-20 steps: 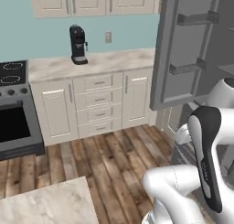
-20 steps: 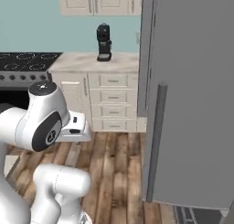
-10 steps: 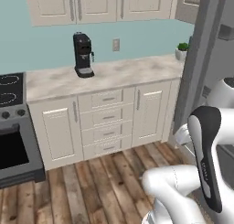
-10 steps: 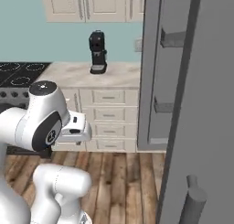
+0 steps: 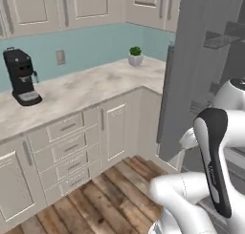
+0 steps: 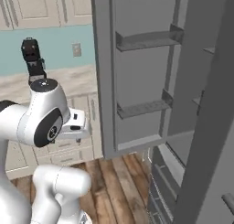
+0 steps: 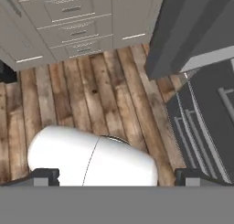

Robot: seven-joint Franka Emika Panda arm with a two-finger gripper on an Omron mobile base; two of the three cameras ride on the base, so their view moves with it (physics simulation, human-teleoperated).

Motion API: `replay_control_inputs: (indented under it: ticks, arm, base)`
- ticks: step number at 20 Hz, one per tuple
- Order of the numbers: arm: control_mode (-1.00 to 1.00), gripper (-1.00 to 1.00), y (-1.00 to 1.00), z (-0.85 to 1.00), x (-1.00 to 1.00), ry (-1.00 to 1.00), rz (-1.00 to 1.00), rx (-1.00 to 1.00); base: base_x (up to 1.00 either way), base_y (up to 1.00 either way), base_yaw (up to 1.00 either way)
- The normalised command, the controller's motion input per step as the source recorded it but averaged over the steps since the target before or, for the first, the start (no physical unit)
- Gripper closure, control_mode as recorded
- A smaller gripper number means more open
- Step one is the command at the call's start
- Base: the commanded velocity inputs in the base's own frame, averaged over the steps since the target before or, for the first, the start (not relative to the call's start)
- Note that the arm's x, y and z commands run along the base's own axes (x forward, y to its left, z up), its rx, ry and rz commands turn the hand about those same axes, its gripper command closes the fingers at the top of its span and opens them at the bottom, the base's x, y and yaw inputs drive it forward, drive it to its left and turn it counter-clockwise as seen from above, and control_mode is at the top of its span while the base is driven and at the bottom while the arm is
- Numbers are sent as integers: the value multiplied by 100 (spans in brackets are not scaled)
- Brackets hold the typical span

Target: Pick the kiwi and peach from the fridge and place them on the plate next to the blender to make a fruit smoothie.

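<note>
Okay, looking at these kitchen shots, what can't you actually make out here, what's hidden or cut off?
- Fridge interior: in the right base view the open door and the frame edge cut off most of the shelves, so no fruit can be confirmed.
- Gripper: in the hand view just the two finger tips show, set wide apart, holding nothing.
- Coffee machine: right base view, its base is hidden behind the arm.

The left base view looks forward from behind the arm over the counter point(image 5: 95, 87) with the coffee machine point(image 5: 21, 75) toward the corner, the fridge point(image 5: 201, 61) at its right. The right base view faces the open fridge point(image 6: 141, 81) closely and shares the coffee machine point(image 6: 33, 58) at far left. The hand view points down at the wooden floor point(image 7: 91, 99) before the drawers point(image 7: 73, 22) and the fridge point(image 7: 196, 26).
</note>
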Motion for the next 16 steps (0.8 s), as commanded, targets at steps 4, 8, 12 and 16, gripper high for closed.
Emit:
replay_control_inputs:
  ticks: [4, 8, 12, 16]
  arm:
    - [100, -100, 0, 0, 0, 0, 0, 0]
    - [100, -100, 0, 0, 0, 0, 0, 0]
    - [100, -100, 0, 0, 0, 0, 0, 0]
    - [100, -100, 0, 0, 0, 0, 0, 0]
  base:
    - [0, -1, -89]
    - [14, 9, -86]
    - [64, 17, -71]
    - [70, -4, -62]
